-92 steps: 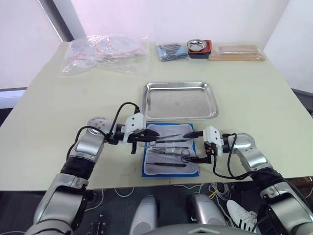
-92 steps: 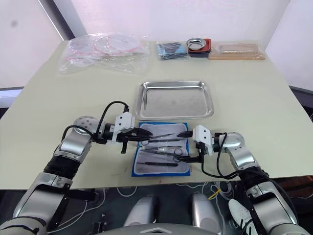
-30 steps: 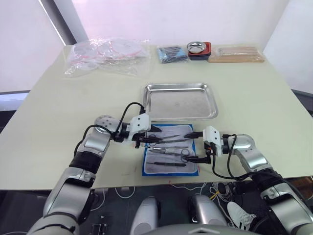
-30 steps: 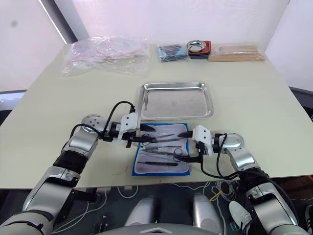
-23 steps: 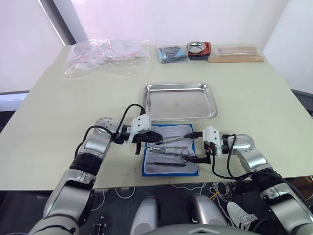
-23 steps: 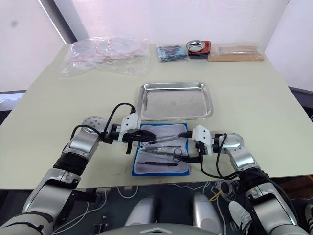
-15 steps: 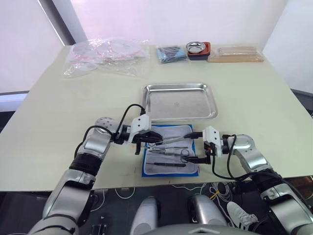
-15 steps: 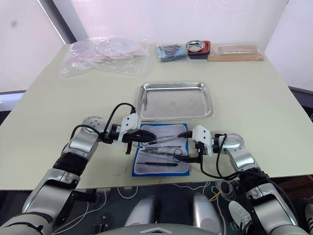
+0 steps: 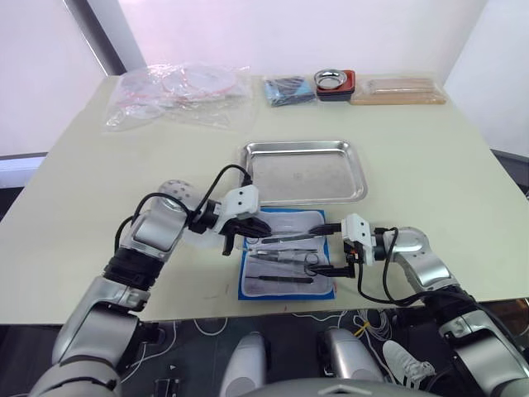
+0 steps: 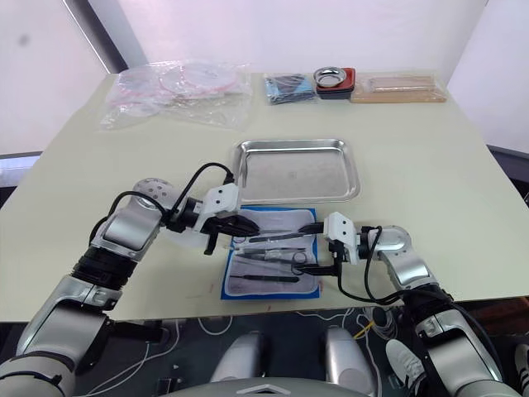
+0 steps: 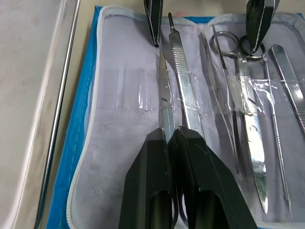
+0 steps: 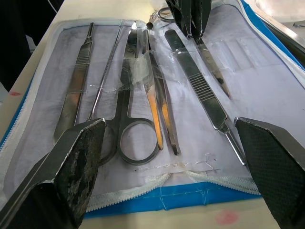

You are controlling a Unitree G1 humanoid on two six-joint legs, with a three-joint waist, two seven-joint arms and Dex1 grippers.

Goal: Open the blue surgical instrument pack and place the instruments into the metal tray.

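Fingers of the left gripper (image 11: 172, 136) pinch one of the instruments (image 11: 167, 102) in the opened blue surgical instrument pack (image 9: 245, 273); the right gripper (image 12: 174, 136) gapes wide. Next: lift toward the metal tray (image 9: 304, 147) at 12 o'clock.

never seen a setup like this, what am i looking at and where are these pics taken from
A two-armed robot stands at a table. Two pictures come from cameras in its head, looking down; the other two sit on its wrists, looking along each pincer.

On the table lie an opened blue pack of instruments, a metal tray holding one thin tool beyond it, and plastic bags at the far edge.

The left pincer is shut on a thin tool. The right pincer is open, straddling the pack's edge.
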